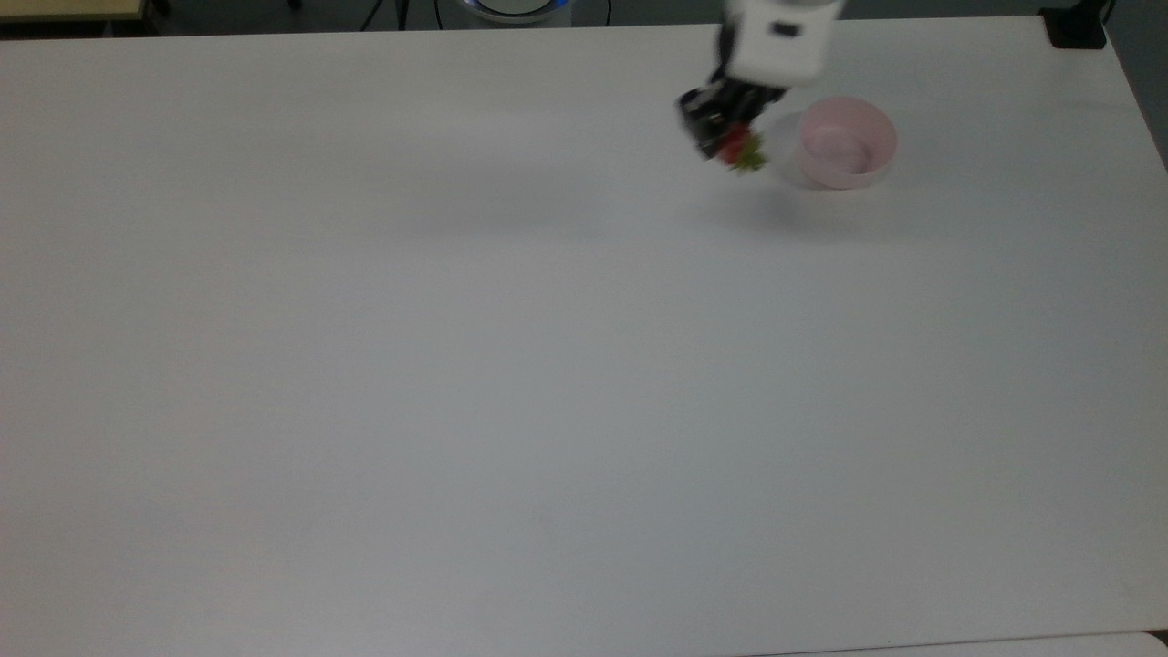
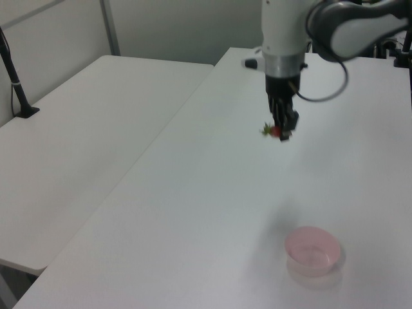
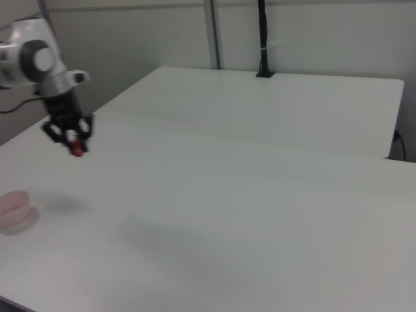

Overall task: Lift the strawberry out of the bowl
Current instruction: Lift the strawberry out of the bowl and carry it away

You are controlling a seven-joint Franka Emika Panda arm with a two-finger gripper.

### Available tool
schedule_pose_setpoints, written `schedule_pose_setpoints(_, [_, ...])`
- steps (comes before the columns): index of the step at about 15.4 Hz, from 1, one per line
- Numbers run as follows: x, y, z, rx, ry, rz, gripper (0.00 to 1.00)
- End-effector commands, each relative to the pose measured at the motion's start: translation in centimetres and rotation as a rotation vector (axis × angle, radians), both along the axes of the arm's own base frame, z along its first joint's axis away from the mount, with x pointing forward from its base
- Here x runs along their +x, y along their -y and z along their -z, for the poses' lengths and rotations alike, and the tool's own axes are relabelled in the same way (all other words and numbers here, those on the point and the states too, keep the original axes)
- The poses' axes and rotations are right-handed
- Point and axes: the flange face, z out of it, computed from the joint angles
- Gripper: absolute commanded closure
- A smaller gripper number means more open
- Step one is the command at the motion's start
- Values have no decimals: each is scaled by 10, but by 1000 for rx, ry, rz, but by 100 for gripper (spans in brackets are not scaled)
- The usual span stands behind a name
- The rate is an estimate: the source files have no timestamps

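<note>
My gripper (image 1: 723,143) (image 2: 279,132) (image 3: 77,147) hangs high over the white table, shut on the small red strawberry (image 1: 735,149) (image 2: 275,131) (image 3: 78,150), whose green cap sticks out sideways. The pale pink bowl (image 1: 846,141) (image 2: 313,250) (image 3: 14,209) stands empty on the table. In the top view the bowl lies to the right of the gripper. In the left view it sits well below the gripper, and in the right view it is at the lower left.
The white table (image 1: 511,383) spreads wide and bare toward the top view's left and bottom. A second white table (image 2: 84,122) (image 3: 279,104) adjoins it. A black post (image 2: 16,84) (image 3: 263,39) stands on that second table. Equipment (image 2: 360,32) crowds the left view's far right corner.
</note>
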Motion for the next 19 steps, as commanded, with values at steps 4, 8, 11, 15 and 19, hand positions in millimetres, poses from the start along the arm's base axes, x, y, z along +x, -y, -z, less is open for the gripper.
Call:
schedule_pose_setpoints(4, [88,94,63,34,49,157,68])
schedule_pose_setpoints(8, [126,107,110,55,129,329,68])
schedule_pose_setpoints(11, [140,115,138,77,189,439,68])
schedule_pose_setpoints(15, [150,153,160,54,226,525,67])
schedule_pose_setpoints(19, [154,165,178,34,233,527,47])
